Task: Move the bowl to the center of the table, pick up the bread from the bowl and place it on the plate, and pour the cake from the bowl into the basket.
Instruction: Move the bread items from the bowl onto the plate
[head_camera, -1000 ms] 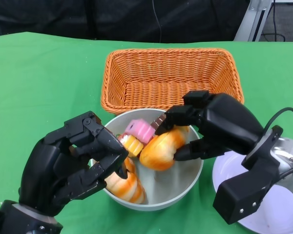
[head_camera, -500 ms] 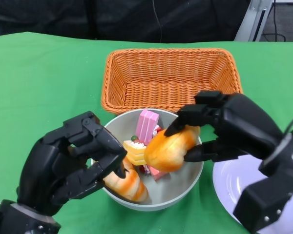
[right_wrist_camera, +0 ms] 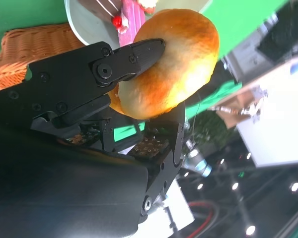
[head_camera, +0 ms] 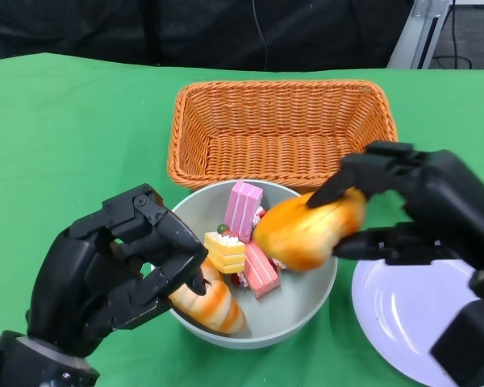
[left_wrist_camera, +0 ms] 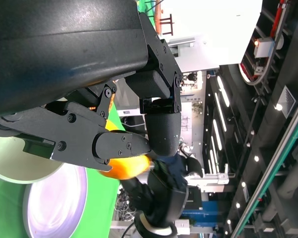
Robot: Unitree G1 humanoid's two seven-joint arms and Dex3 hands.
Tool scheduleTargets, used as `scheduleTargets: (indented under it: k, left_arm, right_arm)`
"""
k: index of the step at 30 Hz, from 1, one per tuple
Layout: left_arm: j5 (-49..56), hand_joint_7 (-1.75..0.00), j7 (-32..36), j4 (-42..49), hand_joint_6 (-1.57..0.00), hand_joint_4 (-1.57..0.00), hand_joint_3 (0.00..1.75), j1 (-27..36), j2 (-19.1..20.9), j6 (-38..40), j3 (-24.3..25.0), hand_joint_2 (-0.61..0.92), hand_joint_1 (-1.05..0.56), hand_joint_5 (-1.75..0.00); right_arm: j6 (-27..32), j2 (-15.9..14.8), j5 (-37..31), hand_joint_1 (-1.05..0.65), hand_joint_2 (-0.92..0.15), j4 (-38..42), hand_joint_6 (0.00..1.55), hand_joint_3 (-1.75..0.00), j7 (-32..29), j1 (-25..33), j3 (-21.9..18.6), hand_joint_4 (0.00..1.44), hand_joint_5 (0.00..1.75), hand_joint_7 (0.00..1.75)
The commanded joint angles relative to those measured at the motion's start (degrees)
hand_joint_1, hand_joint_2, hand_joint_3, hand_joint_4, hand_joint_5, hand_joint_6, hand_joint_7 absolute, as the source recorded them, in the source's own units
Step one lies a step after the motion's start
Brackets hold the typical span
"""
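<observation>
The right hand [head_camera: 423,211] pinches the bread [head_camera: 308,232] between thumb and fingers, holding it lifted above the bowl's [head_camera: 306,310] 3 o'clock rim, tilted, just short of the plate [head_camera: 395,318]. The right wrist view shows the same grip, one finger across the top of the bread [right_wrist_camera: 171,62] and another beneath it. The left hand [head_camera: 105,270] hovers empty above the bowl's 9 o'clock rim, fingers nearly closed above a second bread roll [head_camera: 210,305] inside. Cake pieces lie in the bowl: a yellow one [head_camera: 225,252] and two pink ones [head_camera: 244,208]. The basket [head_camera: 278,129] stands at 12 o'clock from the bowl, touching or nearly touching its rim, on the green table [head_camera: 64,145]
</observation>
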Motion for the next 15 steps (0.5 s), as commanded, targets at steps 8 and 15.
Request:
scheduleTargets:
  k: [8, 15]
  left_arm:
    - [-0.36, -1.21, -0.25, 0.71, -0.76, -0.76, 0.35, -0.1, 1.26, -0.42, 0.89, 0.92, -0.23, -1.6]
    - [0.0, -1.23, -0.13, 0.97, -0.76, -0.76, 0.33, -0.17, 1.25, -1.07, 1.21, 0.92, -0.22, -1.6]
  right_arm:
    - [12.91, 0.62, 10.51, -0.16, -0.9, -10.56, 0.58, -0.05, 4.01, 8.59, -7.4, 0.57, 1.71, 1.39]
    - [21.26, 0.3, 16.12, -0.12, -0.91, -14.98, 0.5, -0.09, 7.7, 14.58, -11.45, 0.55, 1.75, 1.44]
